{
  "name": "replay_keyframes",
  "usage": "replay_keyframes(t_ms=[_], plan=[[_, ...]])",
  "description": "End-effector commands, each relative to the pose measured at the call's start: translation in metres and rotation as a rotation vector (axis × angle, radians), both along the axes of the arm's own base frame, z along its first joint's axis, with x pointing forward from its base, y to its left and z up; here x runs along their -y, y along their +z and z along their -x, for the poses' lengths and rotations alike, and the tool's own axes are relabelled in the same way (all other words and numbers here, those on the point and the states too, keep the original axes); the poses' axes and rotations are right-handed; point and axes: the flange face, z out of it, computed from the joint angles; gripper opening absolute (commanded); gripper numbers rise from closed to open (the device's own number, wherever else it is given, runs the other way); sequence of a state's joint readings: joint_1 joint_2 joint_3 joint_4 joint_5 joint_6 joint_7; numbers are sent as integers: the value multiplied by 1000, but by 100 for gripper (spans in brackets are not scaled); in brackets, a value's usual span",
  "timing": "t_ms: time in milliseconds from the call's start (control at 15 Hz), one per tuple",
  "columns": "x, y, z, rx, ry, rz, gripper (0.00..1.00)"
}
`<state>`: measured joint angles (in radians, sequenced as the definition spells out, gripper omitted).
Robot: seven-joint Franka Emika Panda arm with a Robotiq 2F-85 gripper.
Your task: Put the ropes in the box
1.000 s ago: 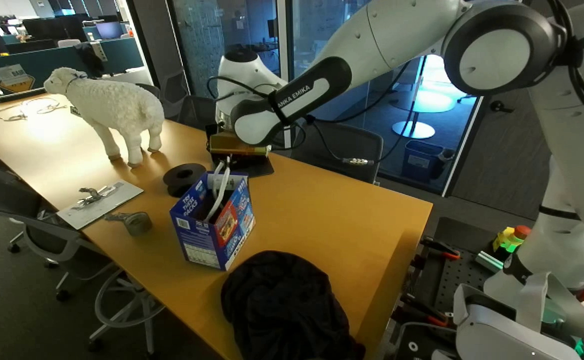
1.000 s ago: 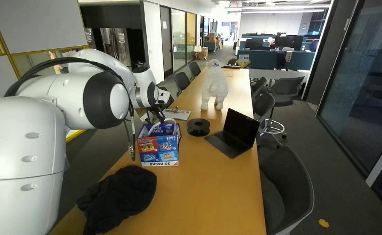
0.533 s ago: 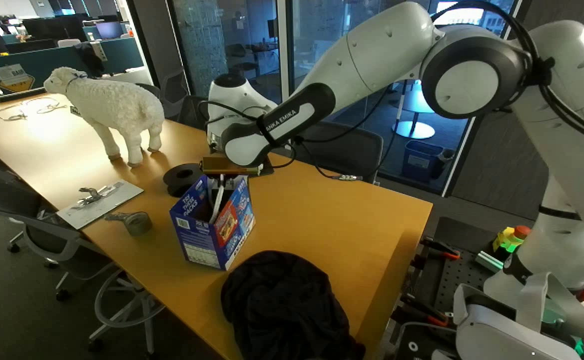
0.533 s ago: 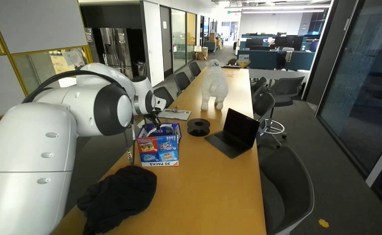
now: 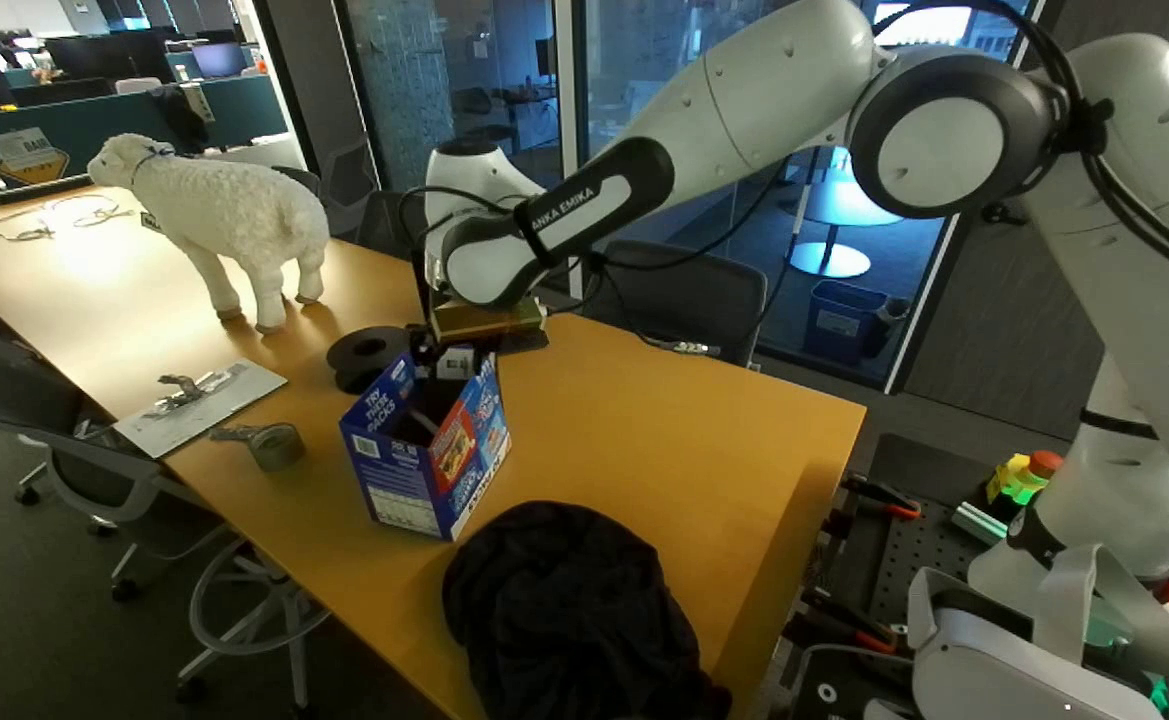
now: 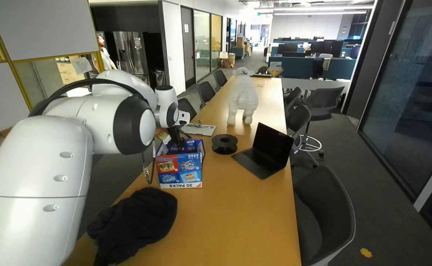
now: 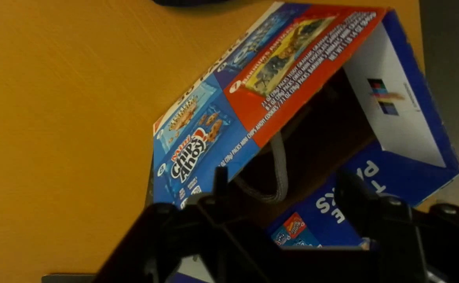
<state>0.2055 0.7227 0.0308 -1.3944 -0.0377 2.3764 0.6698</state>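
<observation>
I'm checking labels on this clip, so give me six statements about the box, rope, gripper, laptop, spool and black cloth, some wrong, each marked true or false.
1. A rope lies inside the box. True.
2. The box is closed on top. False: its top is open.
3. The gripper is open. True.
4. The laptop is open. True.
5. The spool sits on the laptop. False: the spool is on the table.
6. The black cloth is in the box. False: the black cloth lies on the table.
</observation>
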Motion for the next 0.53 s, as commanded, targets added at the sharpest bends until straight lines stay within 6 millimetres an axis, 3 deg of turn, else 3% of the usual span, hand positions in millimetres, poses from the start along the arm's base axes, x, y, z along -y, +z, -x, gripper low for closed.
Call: replay_keyframes(t_ms=[0,267,467], plan=[[28,60,42,-97,180,-21,100],[65,98,99,-236,354,-42,100],[93,115,148,-324,464,-66,100]])
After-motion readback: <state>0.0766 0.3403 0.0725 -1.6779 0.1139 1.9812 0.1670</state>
